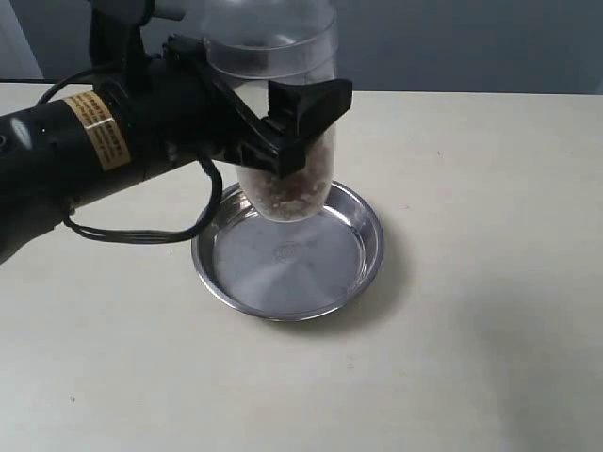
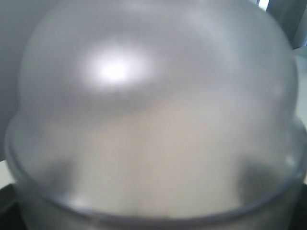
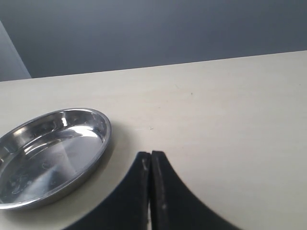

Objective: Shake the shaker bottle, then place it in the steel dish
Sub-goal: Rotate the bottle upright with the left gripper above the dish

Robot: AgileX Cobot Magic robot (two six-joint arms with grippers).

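Note:
The shaker bottle point(image 1: 287, 169) hangs upright above the steel dish point(image 1: 363, 226), held in the air by my left gripper point(image 1: 283, 127), which is shut on its clear body. Brownish grains fill its lower part. In the left wrist view the frosted domed top point(image 2: 153, 96) fills almost the whole picture, blurred, and hides all but a bit of the fingers at the bottom corners. The dish sits on the table below, its flat base bare with a faint stamp. My right gripper point(image 3: 151, 158) is shut on nothing, low over the table beside the dish point(image 3: 91, 120); the exterior view does not show it.
The cream table point(image 1: 490, 282) stretches around the dish. A black cable point(image 1: 141, 234) loops down from my left arm near the dish's left rim. A dark wall point(image 3: 153, 33) stands behind the table's far edge.

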